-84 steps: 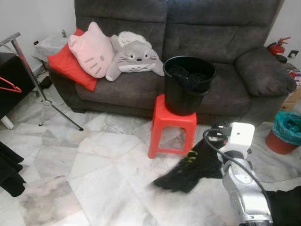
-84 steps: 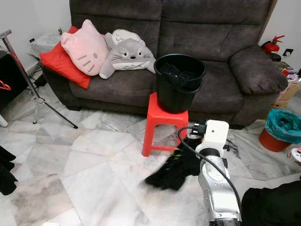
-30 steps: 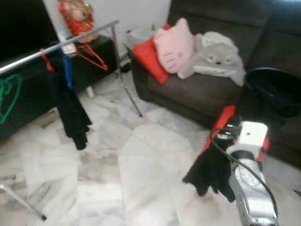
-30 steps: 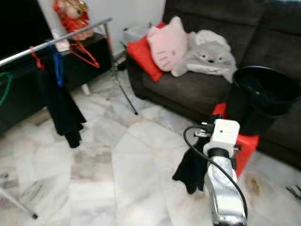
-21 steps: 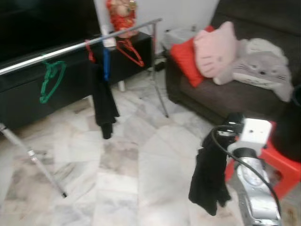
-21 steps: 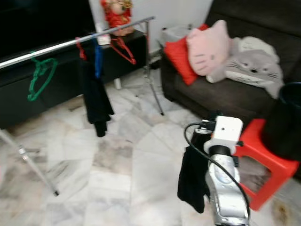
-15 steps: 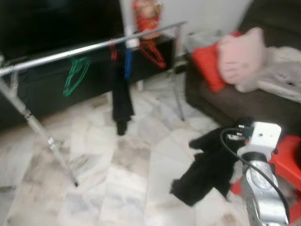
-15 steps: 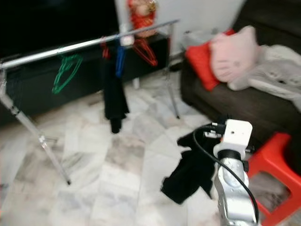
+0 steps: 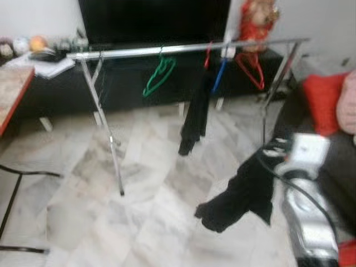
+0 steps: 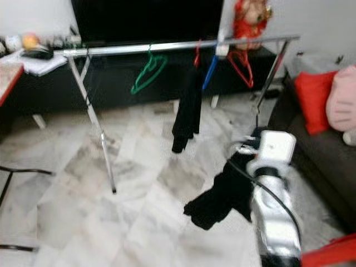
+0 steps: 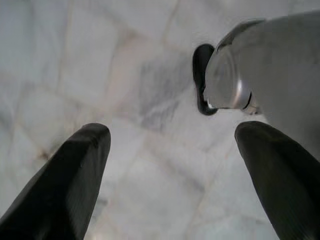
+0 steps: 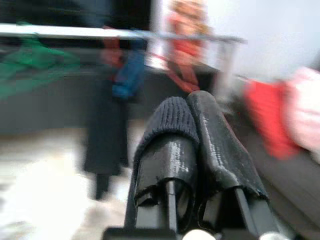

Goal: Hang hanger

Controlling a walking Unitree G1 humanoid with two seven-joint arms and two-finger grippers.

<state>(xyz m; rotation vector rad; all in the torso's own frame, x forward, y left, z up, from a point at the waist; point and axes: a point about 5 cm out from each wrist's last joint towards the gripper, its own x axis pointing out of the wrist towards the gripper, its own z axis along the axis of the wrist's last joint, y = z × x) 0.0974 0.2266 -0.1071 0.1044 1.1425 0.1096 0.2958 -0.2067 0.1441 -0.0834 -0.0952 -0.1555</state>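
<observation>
**A:** Close to the robot's body, on its right, the right pincer (image 12: 192,150) is pressed together on a fold of black garment (image 10: 222,194), which droops from it toward the marble floor (image 10: 83,217). No hanger is visible inside that cloth, so I can't tell whether one is in there.

**B:** And the left one?

**A:** Hanging low. The left pincer (image 11: 172,165) is spread wide, nothing between its fingers, pointing down at bare floor.

**B:** So where does the cloth need to go?

**A:** Farther off, across the floor, stands the clothes rail (image 10: 167,47), a silver bar on slanted legs. Along it, from the robot's left: a green hanger (image 10: 148,72), a red hook carrying a dark garment (image 10: 187,114) next to an empty blue hanger, then a red hanger (image 10: 240,65) near the right end.

**B:** How would you do the approach?

**A:** The head views are blurred, so I'd judge the robot is turning or walking; it should settle first and square up to the bar. The open stretch between the green hanger and the dark garment looks like the easiest target. Lift the right arm so the load clears the bar from above, and keep the grip firm until the hook sits on the rail.

**B:** Risk?

**A:** The trailing cloth catching on the rail's leg (image 10: 94,119).
</observation>
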